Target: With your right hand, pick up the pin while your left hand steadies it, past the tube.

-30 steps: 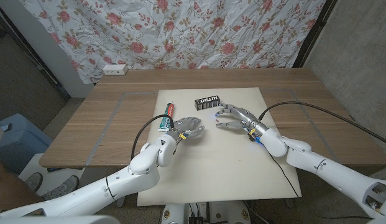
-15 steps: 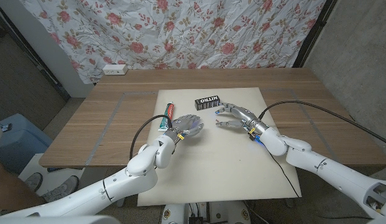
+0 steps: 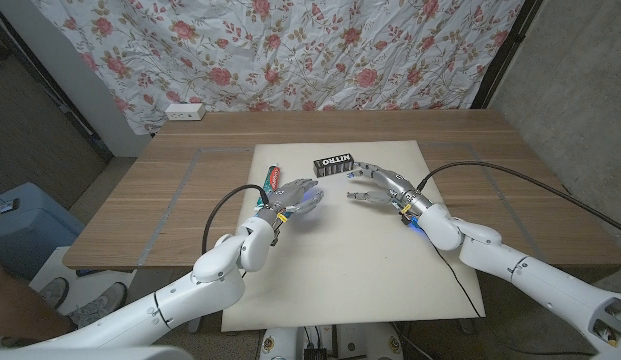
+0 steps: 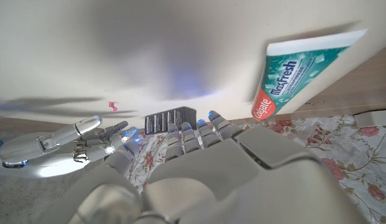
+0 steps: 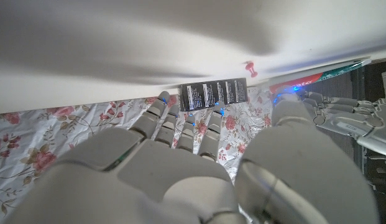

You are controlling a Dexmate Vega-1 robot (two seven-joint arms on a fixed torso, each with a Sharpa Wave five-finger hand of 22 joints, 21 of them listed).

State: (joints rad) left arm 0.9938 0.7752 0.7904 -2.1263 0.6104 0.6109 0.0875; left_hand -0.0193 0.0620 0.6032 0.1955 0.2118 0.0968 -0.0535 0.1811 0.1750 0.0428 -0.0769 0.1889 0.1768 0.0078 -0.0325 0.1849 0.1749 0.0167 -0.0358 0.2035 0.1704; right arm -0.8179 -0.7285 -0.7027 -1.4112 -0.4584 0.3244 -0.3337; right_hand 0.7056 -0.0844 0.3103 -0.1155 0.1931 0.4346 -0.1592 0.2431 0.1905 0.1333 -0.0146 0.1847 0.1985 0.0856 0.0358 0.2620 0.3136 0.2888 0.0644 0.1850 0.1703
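Comparing this moment with a second ago, you have carried your left hand (image 3: pixel 296 197) up and left in the head view; it now hangs over the lower end of the tube (image 3: pixel 269 183), fingers spread and holding nothing. Your right hand (image 3: pixel 378 188) has also crept upward toward the black box (image 3: pixel 335 162), fingers loosely apart around nothing. The pin (image 4: pixel 112 106), a small red speck on the white mat (image 3: pixel 330 280), lies between the two hands in the left wrist view, apart from both; it also shows at (image 5: pixel 249 67). Judging by this, both hands have closed in on the pin's area, yet neither the steadying touch nor the pinch has begun.
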